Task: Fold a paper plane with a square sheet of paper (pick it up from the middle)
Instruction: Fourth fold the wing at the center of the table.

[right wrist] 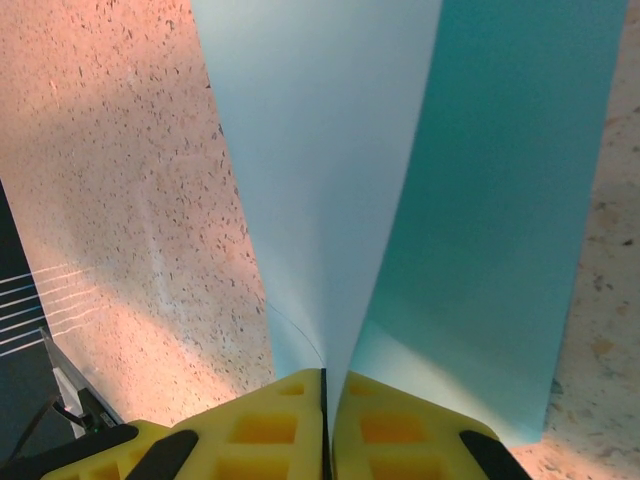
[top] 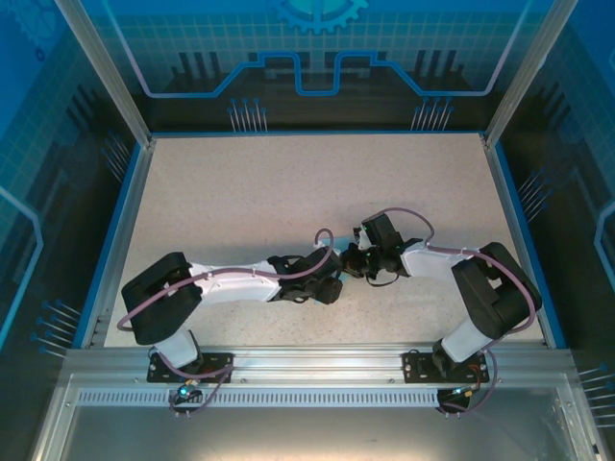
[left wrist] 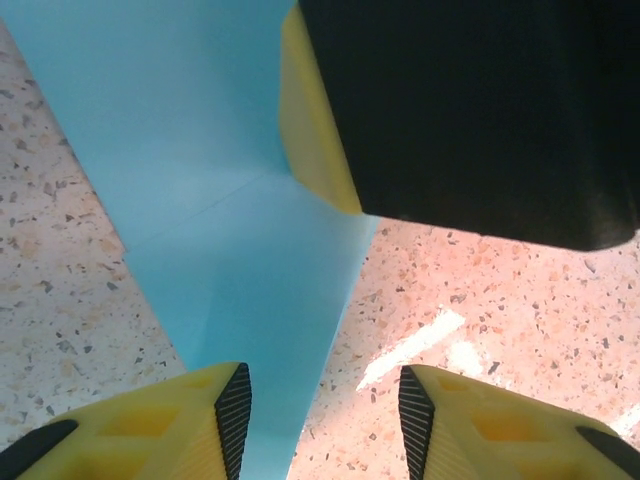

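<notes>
The light-blue paper is folded along a crease, and its two flaps spread away from my right gripper, which is shut on the fold. In the left wrist view the same paper runs as a narrow creased band down to the table. One yellow finger of the right gripper rests at its upper edge. My left gripper is open; its left finger is over the paper and the gap is mostly over bare table. From above, both grippers meet mid-table and hide the paper.
The speckled beige tabletop has a blue rim and slanted metal posts at the back corners. An aluminium rail runs along the near edge by the arm bases.
</notes>
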